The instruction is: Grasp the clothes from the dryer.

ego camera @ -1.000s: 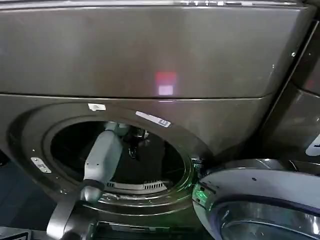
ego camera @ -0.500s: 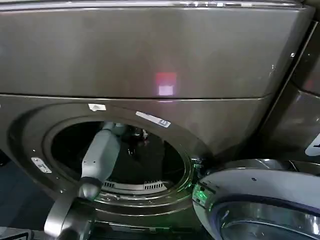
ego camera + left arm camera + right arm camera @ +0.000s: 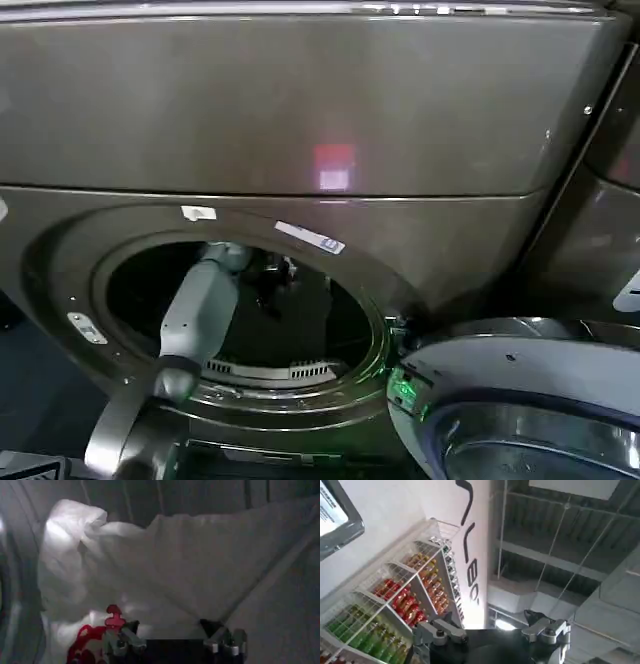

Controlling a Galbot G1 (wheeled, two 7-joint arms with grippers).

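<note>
Reaching through the round porthole from the lower left of the head view, the left arm (image 3: 200, 310) runs as a pale grey forearm into the dark drum of the dryer (image 3: 300, 110). Nearest that camera, at the lower right, sits the open door (image 3: 520, 410), its glass rim swung out toward the robot, with a green light glowing at its hinge side. Behind the door rises the bronze-brown front panel, carrying a small reddish reflection and two white stickers along the upper ring of the opening.

Inside the drum, the left wrist view has the left gripper (image 3: 175, 637) with its fingers (image 3: 122, 640) spread apart, hanging just short of the clothes (image 3: 165, 575). Whether the tips touch the fabric cannot be told. The clothes lie as a white, crumpled bundle against the ribbed drum wall, with a red patch (image 3: 92, 637) showing just beside one finger.

The right gripper (image 3: 492, 630) sits away from the machine, its fingers (image 3: 547, 630) likewise spread and holding nothing; past them stand a wire rack of bottles (image 3: 405, 600) against a white wall and, farther off, a ceiling with beams.
</note>
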